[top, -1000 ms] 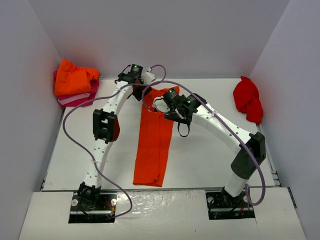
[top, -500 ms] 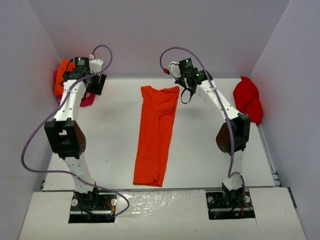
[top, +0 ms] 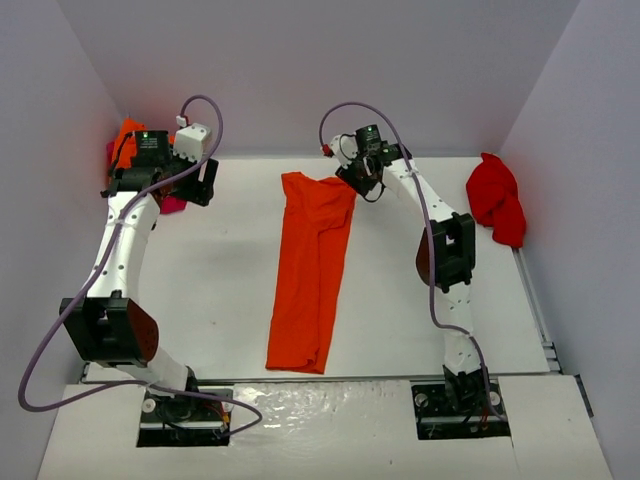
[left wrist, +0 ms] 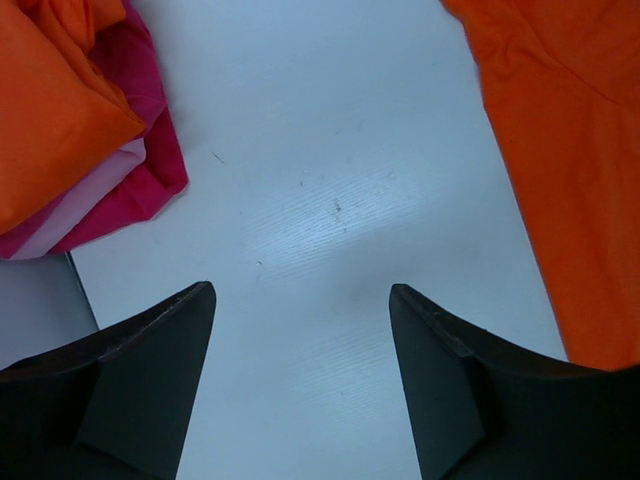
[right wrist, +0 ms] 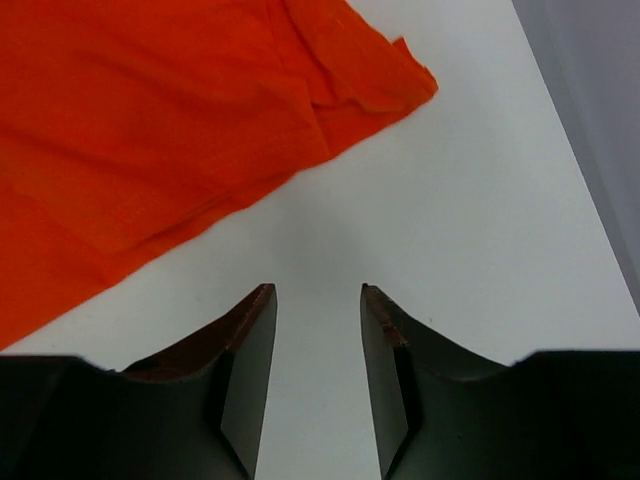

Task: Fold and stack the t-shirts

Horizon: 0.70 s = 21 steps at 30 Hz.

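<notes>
While both arms reach over the far half of the white table [top: 420,300], a long orange t-shirt folded lengthwise into a narrow strip [top: 312,270] lies flat down the table's middle. Its wider far end is near the back wall and its near end is close to the arm bases.

The left claw [left wrist: 300,290] hangs over bare table between that strip and the far-left corner. Its two black fingers stand wide apart with nothing between them. Beside it, in the corner, a crumpled orange t-shirt [left wrist: 50,100] sits on top of a magenta folded garment [left wrist: 145,165], and a paler pink layer [left wrist: 90,195] shows between them at the edge. From the top camera the left arm hides much of this pile.

The right claw [right wrist: 316,290] is at the far right corner of the strip. Its wrist camera shows the fingers parted by a narrower gap, empty, over bare table just beside the cloth's edge. A small flap of the shirt, sleeve or hem I cannot tell, runs out to a point beyond the claw.

A crumpled red t-shirt [top: 497,200] lies heaped at the table's far right edge against the side wall, well apart from both claws.
</notes>
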Tool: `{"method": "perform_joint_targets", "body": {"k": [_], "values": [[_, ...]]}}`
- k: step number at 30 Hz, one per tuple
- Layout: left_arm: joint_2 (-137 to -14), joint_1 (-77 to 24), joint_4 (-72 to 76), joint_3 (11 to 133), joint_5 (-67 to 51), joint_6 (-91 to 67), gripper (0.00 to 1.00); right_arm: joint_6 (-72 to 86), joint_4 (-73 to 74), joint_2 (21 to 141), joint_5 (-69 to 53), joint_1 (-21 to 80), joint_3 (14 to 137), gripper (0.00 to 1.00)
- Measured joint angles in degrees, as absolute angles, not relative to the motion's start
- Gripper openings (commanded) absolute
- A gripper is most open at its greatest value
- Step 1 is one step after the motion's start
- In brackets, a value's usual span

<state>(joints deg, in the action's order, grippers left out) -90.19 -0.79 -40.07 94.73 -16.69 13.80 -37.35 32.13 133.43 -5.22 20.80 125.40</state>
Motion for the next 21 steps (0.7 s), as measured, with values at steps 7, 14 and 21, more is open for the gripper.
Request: {"method": "perform_joint_targets", "body": {"k": [7, 14, 21], "values": [[-90.5, -0.7, -41.0, 92.7, -20.3, 13.9, 0.68, -33.5, 32.0, 135.7, -20.3, 17.3, 133.7, 0.43], [-90.3, -0.7, -42.1, 90.7, -20.6, 14.9, 0.68, -31.5, 31.5, 142.9, -27.7, 14.4, 140.8, 0.57], [-90.1, -0.7, -43.0, 87.3, -20.6, 14.9, 0.68, -30.5, 31.4, 147.9, -34.4, 14.4, 140.9, 0.57]]}}
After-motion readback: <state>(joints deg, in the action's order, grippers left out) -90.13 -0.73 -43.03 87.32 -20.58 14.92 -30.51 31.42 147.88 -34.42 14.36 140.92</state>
